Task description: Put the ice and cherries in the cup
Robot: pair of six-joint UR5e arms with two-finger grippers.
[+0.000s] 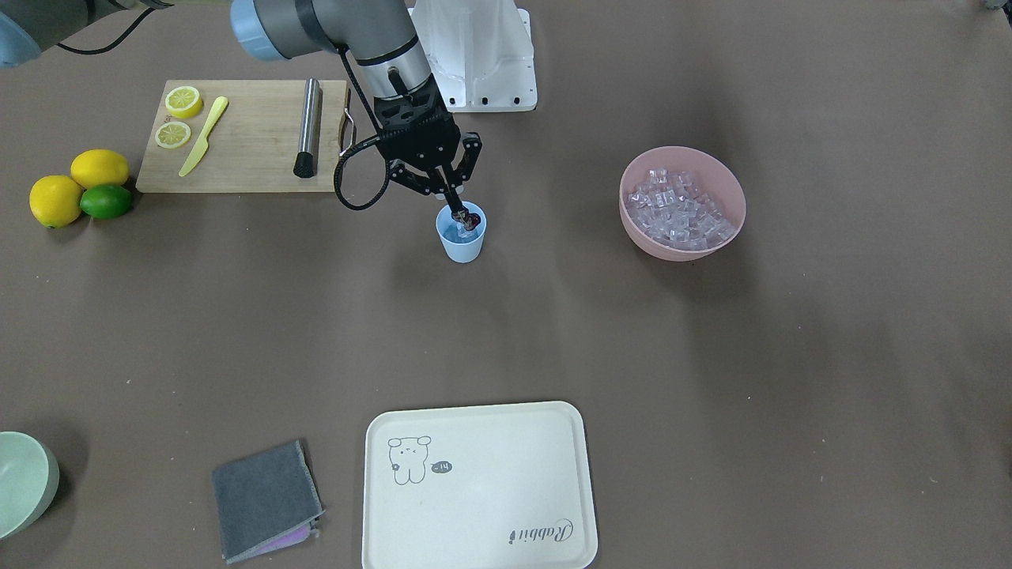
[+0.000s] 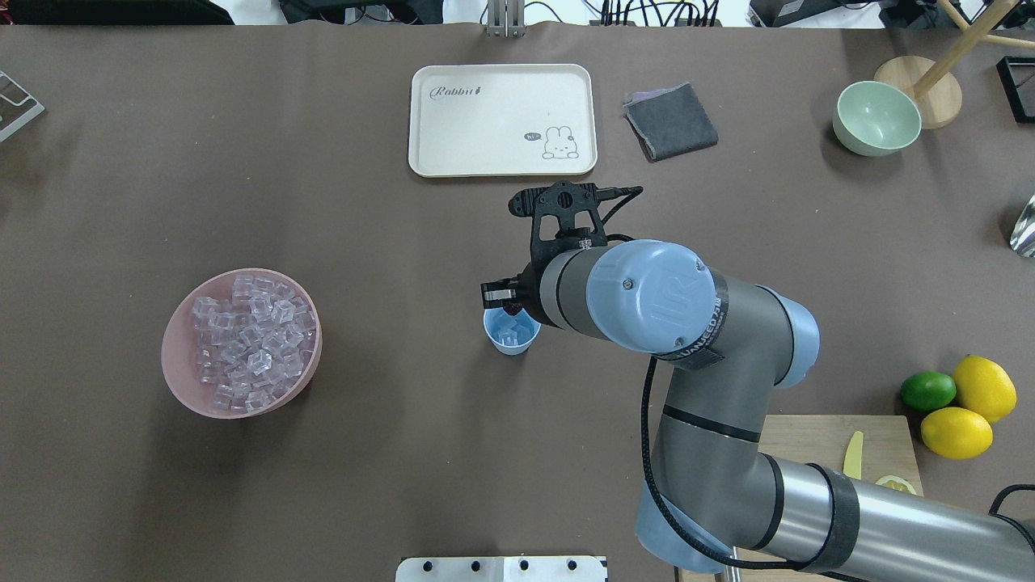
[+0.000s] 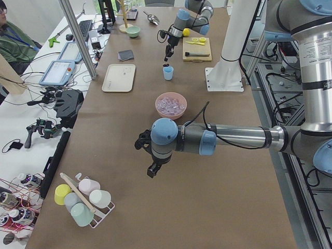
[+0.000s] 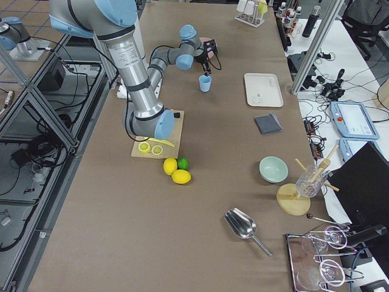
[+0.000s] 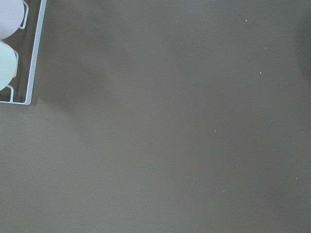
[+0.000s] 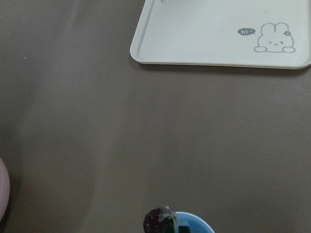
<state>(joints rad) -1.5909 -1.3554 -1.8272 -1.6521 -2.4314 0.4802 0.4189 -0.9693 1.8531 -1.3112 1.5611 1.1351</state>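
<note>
The light blue cup [image 1: 461, 237] stands mid-table with some ice [image 2: 513, 328] inside it. My right gripper [image 1: 458, 212] hangs just over the cup's rim, shut on the dark red cherries [image 1: 473, 220], which dangle above the cup mouth. In the right wrist view the cherries [image 6: 156, 221] show at the bottom edge beside the cup [image 6: 194, 222] rim. Many more ice cubes [image 1: 677, 212] fill the pink bowl [image 2: 182, 380]. My left gripper [image 3: 151, 170] shows only in the exterior left view, hovering over bare table far from the cup; whether it is open or shut I cannot tell.
A cream tray [image 1: 474, 486] and a grey cloth [image 1: 265, 499] lie across the table. A cutting board [image 1: 245, 150] carries lemon slices, a yellow knife and a metal rod. Two lemons and a lime [image 1: 105, 201] sit beside it. A green bowl [image 2: 876, 118] stands far right.
</note>
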